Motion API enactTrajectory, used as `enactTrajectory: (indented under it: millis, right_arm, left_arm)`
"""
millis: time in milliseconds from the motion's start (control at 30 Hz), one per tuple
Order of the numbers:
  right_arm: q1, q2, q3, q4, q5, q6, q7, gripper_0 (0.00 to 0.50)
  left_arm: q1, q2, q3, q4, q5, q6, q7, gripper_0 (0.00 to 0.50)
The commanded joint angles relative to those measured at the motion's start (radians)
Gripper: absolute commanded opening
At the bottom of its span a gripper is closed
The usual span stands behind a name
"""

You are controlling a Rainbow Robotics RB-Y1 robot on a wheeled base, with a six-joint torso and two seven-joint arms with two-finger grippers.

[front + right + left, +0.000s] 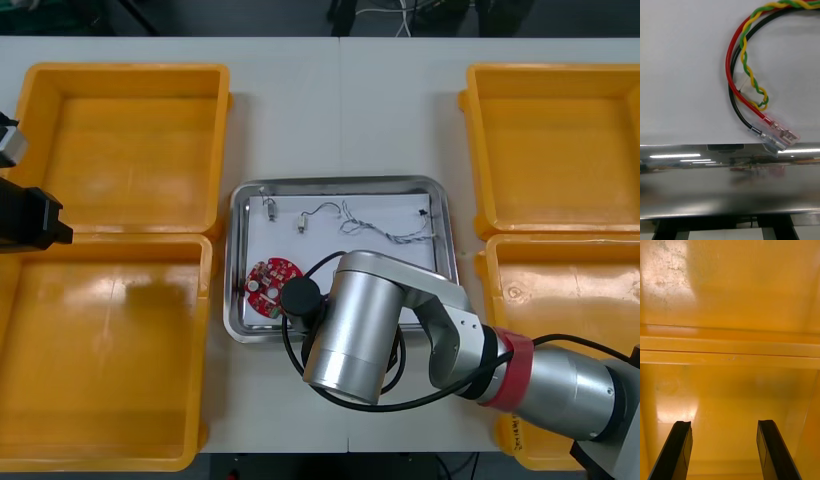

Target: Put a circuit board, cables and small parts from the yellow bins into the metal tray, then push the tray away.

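The metal tray point(340, 184), white inside, lies at the table's middle. In it are a round red circuit board point(272, 285), a twisted blue and white cable point(390, 228) and two small metal parts point(268, 207). My right arm point(350, 335) reaches over the tray's near edge and covers its near right part. In the right wrist view my right gripper point(724, 228) is open, its fingers just outside the tray's shiny near wall point(730, 180). Beyond the wall lies a red, black and yellow cable point(728, 63). My left gripper point(723, 423) hangs open over the left bins, holding nothing.
Two yellow bins stand on the left point(125, 145) point(100, 360) and two on the right point(555, 150) point(560, 290); their floors look bare. My left gripper point(45, 220) sits at the far left over the ridge between the left bins.
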Motion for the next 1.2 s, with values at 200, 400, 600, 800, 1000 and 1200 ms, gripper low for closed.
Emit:
enactTrajectory:
  millis: [200, 400, 600, 800, 1000, 1200]
  right_arm:
    - [-0.093, -0.027, -0.059, 0.028, -0.044, -0.01, 0.026, 0.5]
    - [-0.133, -0.03, -0.075, 0.076, -0.07, -0.014, 0.052, 0.5]
    - [-0.139, -0.03, -0.104, 0.12, -0.075, -0.048, 0.071, 0.5]
    - [-0.142, -0.03, -0.124, 0.153, -0.078, -0.08, 0.086, 0.5]
    - [-0.144, -0.03, -0.15, 0.162, -0.089, -0.082, 0.091, 0.5]
    - [-0.144, -0.03, -0.178, 0.182, -0.107, -0.085, 0.092, 0.5]
  left_arm:
    - [0.016, 0.045, 0.008, -0.028, -0.01, 0.006, -0.123, 0.5]
    - [0.016, 0.045, 0.008, -0.028, -0.01, 0.006, -0.123, 0.5]
    - [0.016, 0.045, 0.008, -0.028, -0.01, 0.006, -0.123, 0.5]
    - [0.016, 0.045, 0.008, -0.028, -0.01, 0.006, -0.123, 0.5]
    - [0.016, 0.045, 0.008, -0.028, -0.01, 0.006, -0.123, 0.5]
    - [0.016, 0.045, 0.008, -0.028, -0.01, 0.006, -0.123, 0.5]
